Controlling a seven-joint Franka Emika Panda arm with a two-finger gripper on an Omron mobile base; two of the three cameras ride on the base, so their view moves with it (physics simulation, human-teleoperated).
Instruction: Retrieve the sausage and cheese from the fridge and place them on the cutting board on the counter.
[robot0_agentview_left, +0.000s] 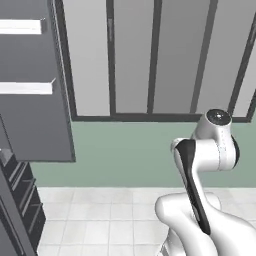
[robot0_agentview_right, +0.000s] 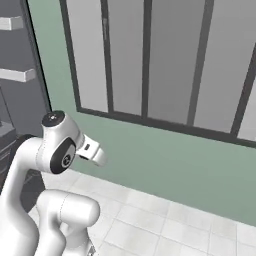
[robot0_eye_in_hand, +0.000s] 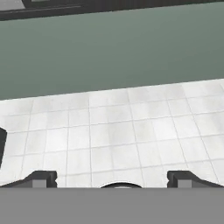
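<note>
The white tile floor (robot0_eye_in_hand: 113, 131) is lying below the pincer (robot0_eye_in_hand: 112, 179), which is standing wide open, holding nothing.

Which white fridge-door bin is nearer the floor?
The lower bin, midway down the fridge door; the other bin sits above it, near the view's top edge.
</note>
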